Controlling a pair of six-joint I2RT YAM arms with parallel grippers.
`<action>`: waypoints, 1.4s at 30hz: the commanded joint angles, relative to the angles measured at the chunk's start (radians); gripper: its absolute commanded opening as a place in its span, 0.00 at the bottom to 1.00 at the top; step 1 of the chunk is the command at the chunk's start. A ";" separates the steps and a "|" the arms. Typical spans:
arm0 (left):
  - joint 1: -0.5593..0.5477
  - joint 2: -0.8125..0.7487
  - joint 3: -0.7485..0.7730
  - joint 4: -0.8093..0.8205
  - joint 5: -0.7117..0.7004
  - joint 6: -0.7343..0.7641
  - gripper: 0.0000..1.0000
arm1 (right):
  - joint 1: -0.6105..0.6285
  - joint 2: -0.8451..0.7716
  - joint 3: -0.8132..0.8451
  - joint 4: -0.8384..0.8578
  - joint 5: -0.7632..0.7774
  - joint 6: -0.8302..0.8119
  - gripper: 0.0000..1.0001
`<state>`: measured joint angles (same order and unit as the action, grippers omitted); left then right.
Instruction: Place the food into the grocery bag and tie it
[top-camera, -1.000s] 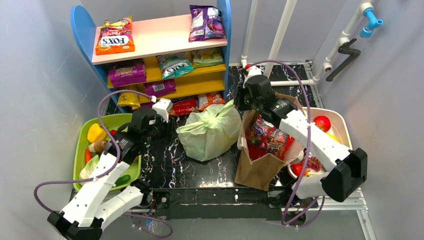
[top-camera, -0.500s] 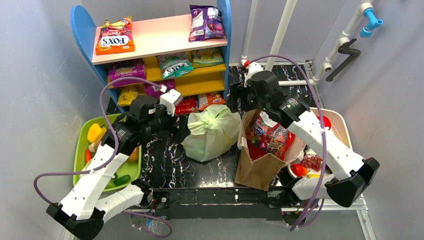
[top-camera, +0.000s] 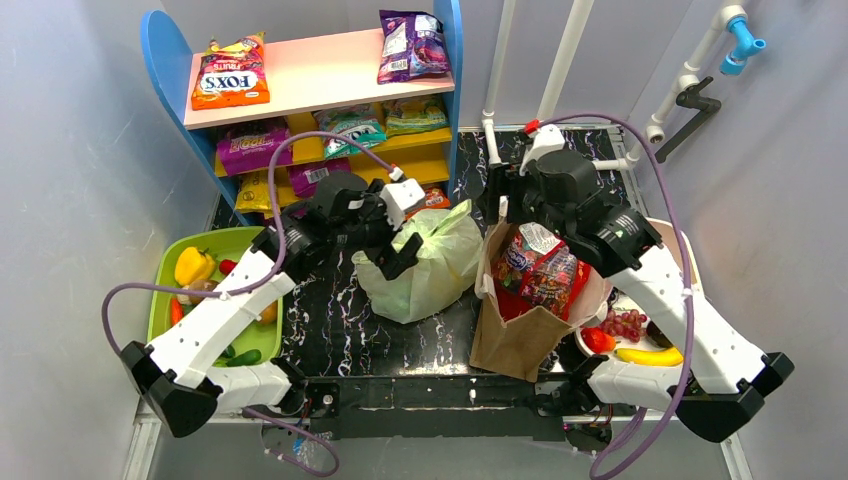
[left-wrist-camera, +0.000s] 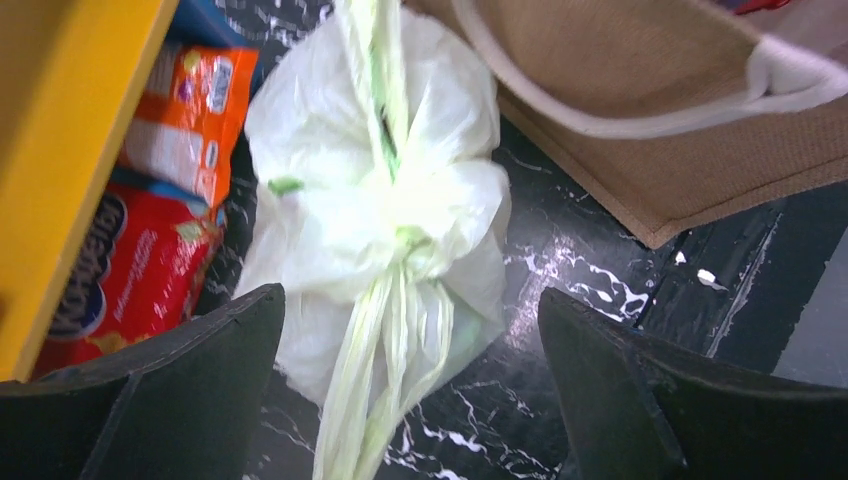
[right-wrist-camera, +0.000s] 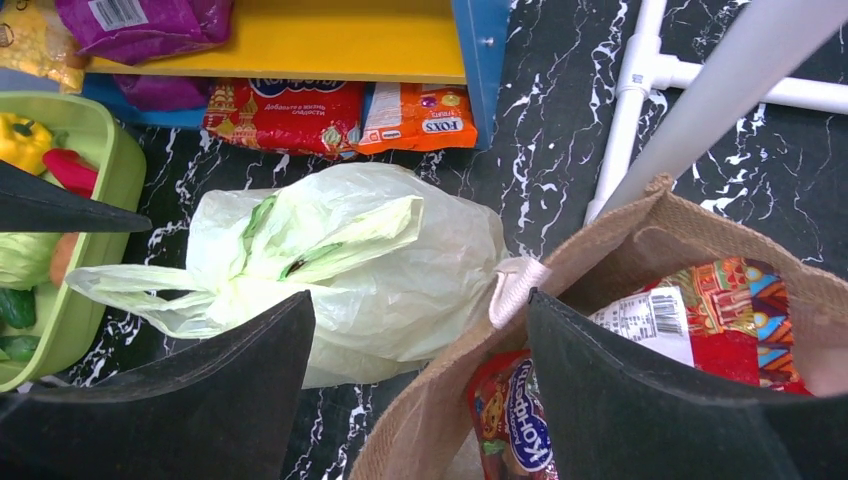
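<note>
From where I stand, the large, thin, crinkly pale-green plastic grocery bag (top-camera: 425, 265) sits on the black marbled surface (top-camera: 330, 330), in front of the blue-sided snack shelf (top-camera: 320, 75) and close against the stiff brown burlap bag (top-camera: 515, 345).

The left claw (top-camera: 388, 243) hovers over the bag's top with its jaws spread wide and nothing in them. The right claw (top-camera: 497, 207) hangs above the gap between the two bags, also wide and empty.

I'd judge the bag light and soft. The film is slippery, so it would slump, slide on the surface and tear under a hard tug. The gathered neck looks like the place to take hold, not the bulging body.

From above I see only a puckered top. The left wrist view shows more: a knot (left-wrist-camera: 400, 235) cinching the handles, with loose tails (left-wrist-camera: 370, 400) trailing towards the lens.

The right wrist view shows a tail poking out towards the green tray (top-camera: 215, 236). A yellow pepper (top-camera: 192, 266) and other pieces lie in that tray.

No view lets me make out the food inside the bag, though its bulge suggests something is there.
</note>
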<state>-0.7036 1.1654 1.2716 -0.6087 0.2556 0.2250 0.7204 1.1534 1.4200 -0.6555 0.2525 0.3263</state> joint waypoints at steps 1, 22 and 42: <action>-0.048 0.064 0.098 0.006 -0.023 0.109 0.98 | 0.000 -0.052 -0.038 0.052 0.036 0.018 0.85; -0.073 0.292 0.120 -0.001 -0.134 0.212 0.97 | -0.001 -0.102 -0.127 0.084 0.077 0.043 0.90; -0.074 0.304 0.188 0.004 -0.305 0.104 0.00 | -0.001 -0.124 -0.164 0.094 0.082 0.046 0.90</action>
<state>-0.7715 1.5413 1.4029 -0.5909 0.0244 0.3785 0.7204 1.0520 1.2602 -0.6034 0.3130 0.3645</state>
